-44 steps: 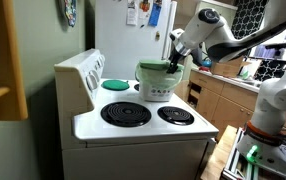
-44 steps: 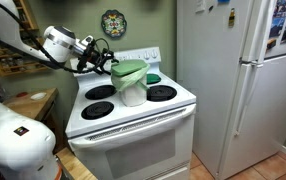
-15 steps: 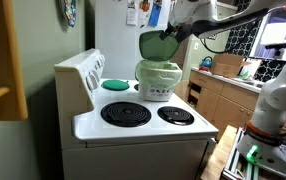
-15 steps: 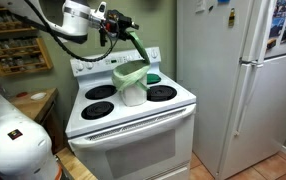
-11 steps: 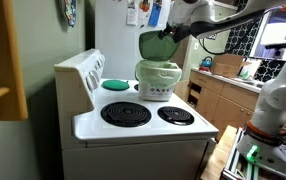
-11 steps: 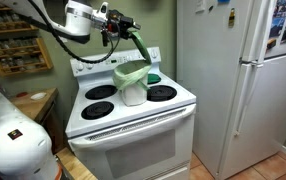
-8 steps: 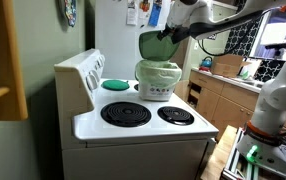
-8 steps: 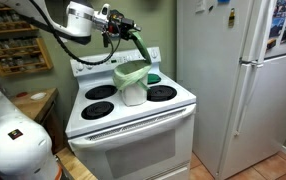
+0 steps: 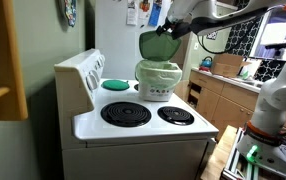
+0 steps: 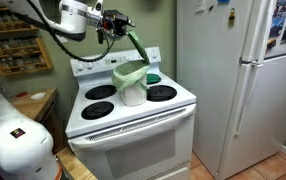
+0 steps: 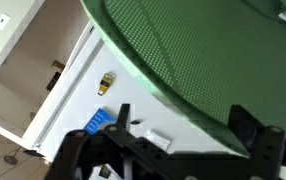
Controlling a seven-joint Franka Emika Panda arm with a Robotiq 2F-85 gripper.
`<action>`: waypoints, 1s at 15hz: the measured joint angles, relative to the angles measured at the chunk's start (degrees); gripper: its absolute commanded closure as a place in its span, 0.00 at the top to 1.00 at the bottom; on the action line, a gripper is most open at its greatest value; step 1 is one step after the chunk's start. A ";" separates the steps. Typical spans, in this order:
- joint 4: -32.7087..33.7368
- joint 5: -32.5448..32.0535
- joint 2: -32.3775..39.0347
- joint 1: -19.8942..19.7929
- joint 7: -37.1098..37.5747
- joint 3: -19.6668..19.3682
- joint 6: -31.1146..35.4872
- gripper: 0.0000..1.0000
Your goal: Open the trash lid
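Raised slightly since half a second ago: trash lid [image 9: 159, 44], now held tilted above the trash [image 9: 159, 80], lower edge still at its rim | gripper [image 10: 126, 28] open, the trash lid hooked on it | trash left uncovered, pale liner exposed | teal disc [image 9: 115, 84] laid beside the trash | fridge [image 9: 118, 40] seen behind the trash

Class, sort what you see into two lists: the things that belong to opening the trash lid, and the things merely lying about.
Belongs to the job: trash lid, held up hooked on the open hand; trash, uncovered.
Just around: stove; teal disc; fridge.
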 measured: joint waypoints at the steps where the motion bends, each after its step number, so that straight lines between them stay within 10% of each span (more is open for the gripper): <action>1: 0.08 0.12 -0.25 0.24 -0.04 0.00 -0.15 1.00; 15: 0.23 8.97 -2.26 2.73 -1.96 1.33 -3.21 1.00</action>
